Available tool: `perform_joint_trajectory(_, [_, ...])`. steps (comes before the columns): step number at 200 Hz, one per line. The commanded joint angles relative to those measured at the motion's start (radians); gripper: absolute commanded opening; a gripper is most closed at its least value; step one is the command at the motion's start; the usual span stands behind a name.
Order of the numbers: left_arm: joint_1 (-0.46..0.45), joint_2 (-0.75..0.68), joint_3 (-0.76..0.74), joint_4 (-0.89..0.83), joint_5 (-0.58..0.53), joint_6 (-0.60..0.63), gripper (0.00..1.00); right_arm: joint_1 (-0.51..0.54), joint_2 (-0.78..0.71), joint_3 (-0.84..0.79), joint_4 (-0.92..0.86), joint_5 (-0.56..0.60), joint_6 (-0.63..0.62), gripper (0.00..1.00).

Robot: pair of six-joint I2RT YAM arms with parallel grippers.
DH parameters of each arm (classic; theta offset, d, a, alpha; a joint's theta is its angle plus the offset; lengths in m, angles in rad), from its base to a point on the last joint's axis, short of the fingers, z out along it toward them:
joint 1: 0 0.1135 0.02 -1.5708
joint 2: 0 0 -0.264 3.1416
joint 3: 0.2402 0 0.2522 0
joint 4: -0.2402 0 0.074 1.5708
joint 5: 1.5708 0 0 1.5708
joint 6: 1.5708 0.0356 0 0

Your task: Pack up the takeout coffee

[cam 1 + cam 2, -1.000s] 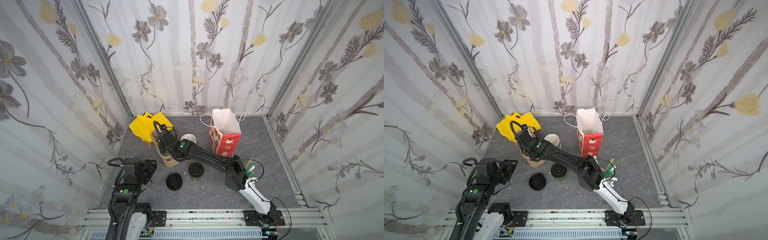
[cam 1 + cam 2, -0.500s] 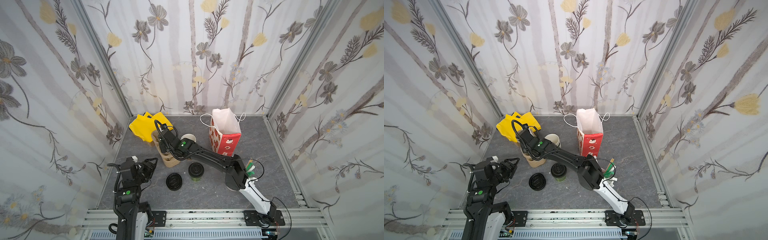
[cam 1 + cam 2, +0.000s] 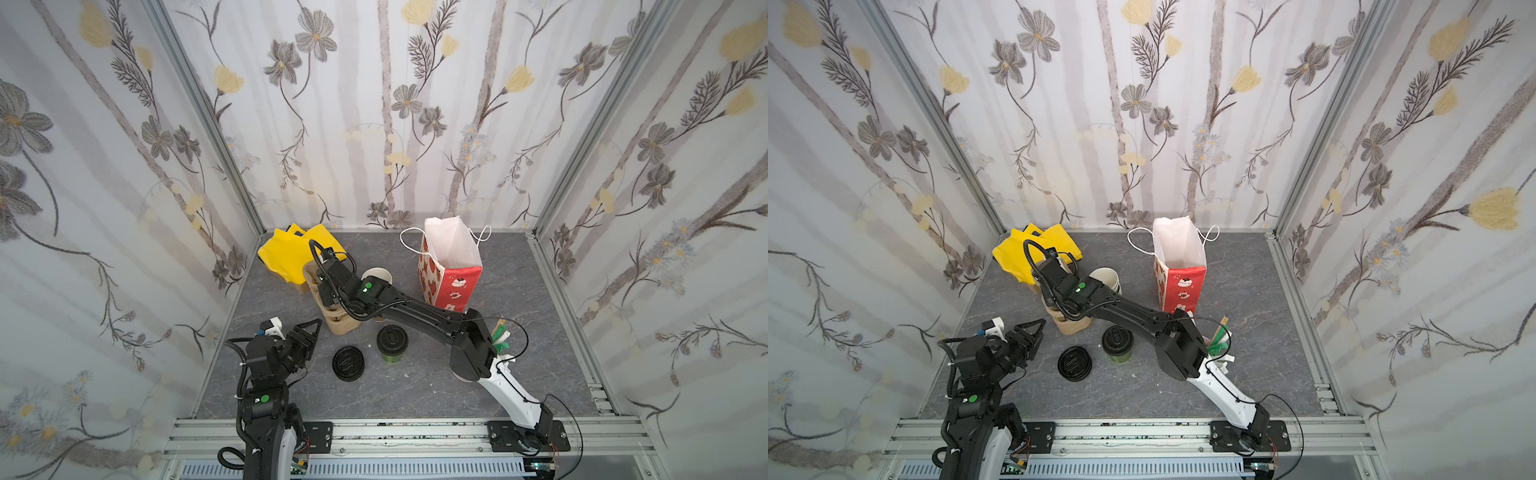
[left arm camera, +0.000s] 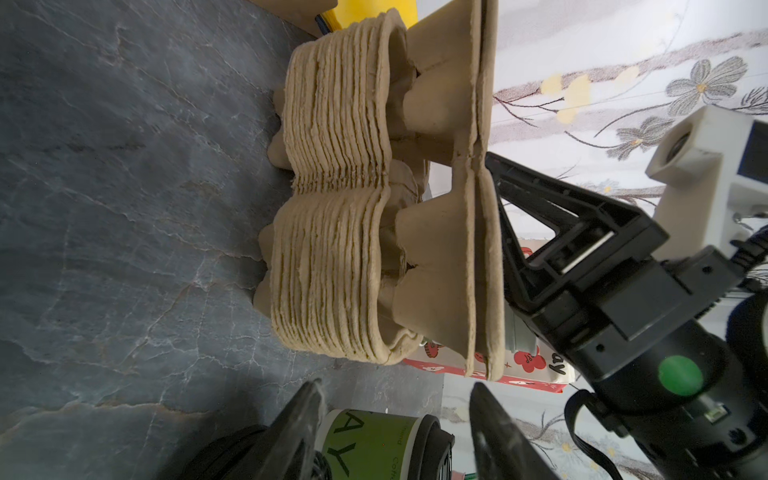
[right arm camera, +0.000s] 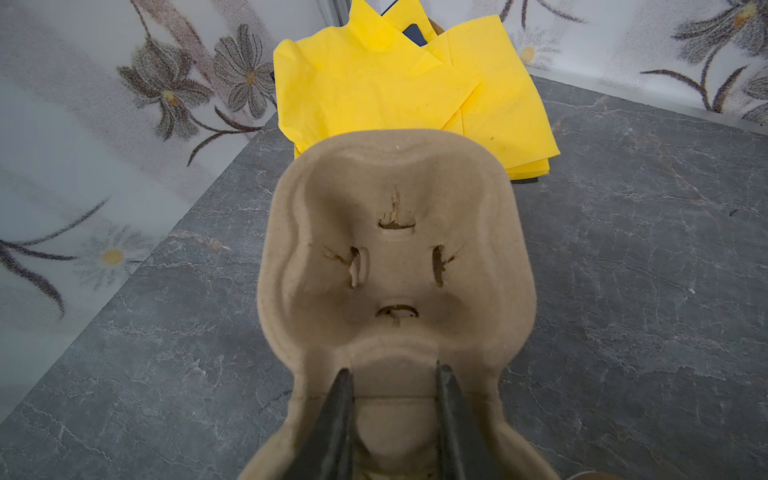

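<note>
Table (image 3: 519, 374) is carrying everything, w/ the biggest item well away from both sets of fingers. Paper bag (image 3: 451, 282) is standing upright, mouth open, well apart from the right fingers (image 5: 336, 415), prob. waiting as the final container.

Carrier stack (image 3: 340, 326) is sitting directly under the right fingers, which are pinching shut on the centre ridge of the top carrier (image 5: 395, 257). That ridge is prob. the one thin, stiff bit they can close on. In the left wrist view the top carrier is sitting raised off the stack. It looks like two layers are clinging together, so it may need separating.

Yellow napkins (image 5: 395, 95) are lying just beyond the right fingertips, past the carrier's far edge, untouched.

Left fingers (image 4: 297, 428) are standing open and empty, pointing at the stack's side, near it but not touching. They're prob. placed to brace the stack or strip the extra layer.

Takeout coffee (image 3: 391, 343) is standing upright on the table, lid on, well apart from the right fingers and below that arm's forearm. Loose lids (image 3: 348, 363) are lying btwn it and the left fingers. It isn't in a carrier or the bag yet, so packing looks to be at an early step.
</note>
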Motion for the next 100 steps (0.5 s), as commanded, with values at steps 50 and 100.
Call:
perform_joint_trajectory(50, [0.000, -0.001, -0.039, 0.185, 0.010, -0.093, 0.61, -0.001, -0.002, 0.004, 0.017, -0.006, 0.012, 0.21])
perform_joint_trajectory(100, [0.000, 0.044, -0.057, 0.265, 0.012, -0.111, 0.62, -0.001, -0.004, 0.003, 0.019, -0.006, 0.012, 0.22])
